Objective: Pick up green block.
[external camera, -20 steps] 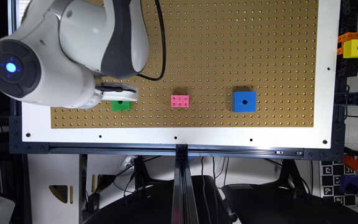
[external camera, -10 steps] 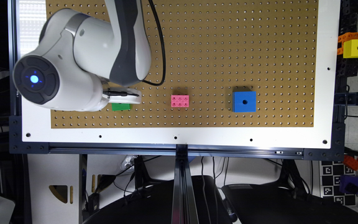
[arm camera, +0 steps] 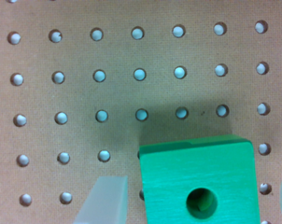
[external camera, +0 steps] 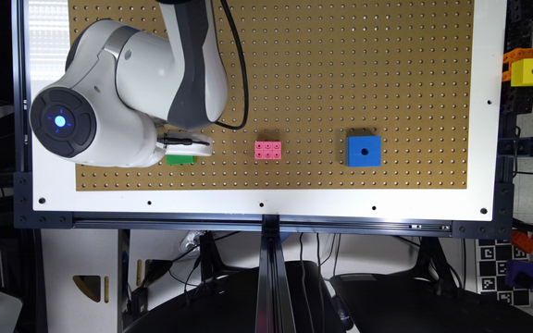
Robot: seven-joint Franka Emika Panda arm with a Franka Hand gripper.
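The hand stands wide apart around the green block, one pale finger just beside one side of the cube and the other at the far side, neither clearly touching it. The green block sits flat on the brown pegboard tabletop, its round dark hole facing up. In the exterior view the white hand covers most of the green block. To the exterior view's right of the green block lies the pink studded brick, and farther that way the blue cube.
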